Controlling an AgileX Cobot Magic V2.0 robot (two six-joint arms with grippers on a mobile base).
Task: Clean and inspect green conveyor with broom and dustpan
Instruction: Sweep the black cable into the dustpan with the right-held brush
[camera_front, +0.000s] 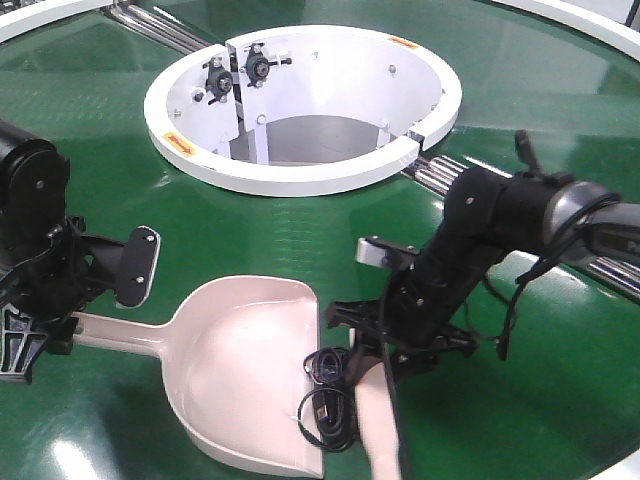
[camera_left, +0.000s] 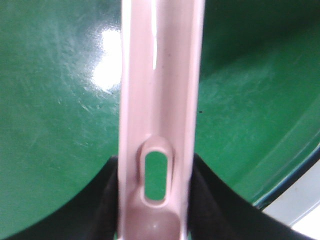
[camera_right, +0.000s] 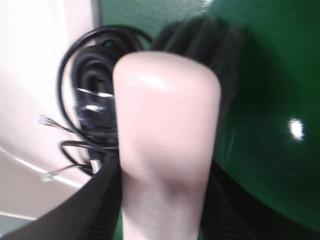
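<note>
Glossy green conveyor (camera_front: 250, 235): likely half swept.
Left gripper (camera_left: 156, 200): clamps pink plastic dustpan (camera_front: 240, 370).
Right gripper (camera_right: 165, 200): clamps pink broom (camera_right: 167, 125).
Black coiled cable (camera_front: 335, 400): at dustpan's lip.

Both arms are black. The left arm (camera_front: 35, 215) has a fat round joint with small screws. Its flat finger (camera_front: 137, 265) is black with a pale grey rim. The right arm (camera_front: 480, 225) turns shiny grey at its 3 o'clock end. Thin black cables (camera_front: 507, 315) loop beside it, and a small silver block (camera_front: 372, 252) sits at its 9 o'clock end. Up close, its fingers (camera_right: 70, 210) look black and ribbed.
</note>
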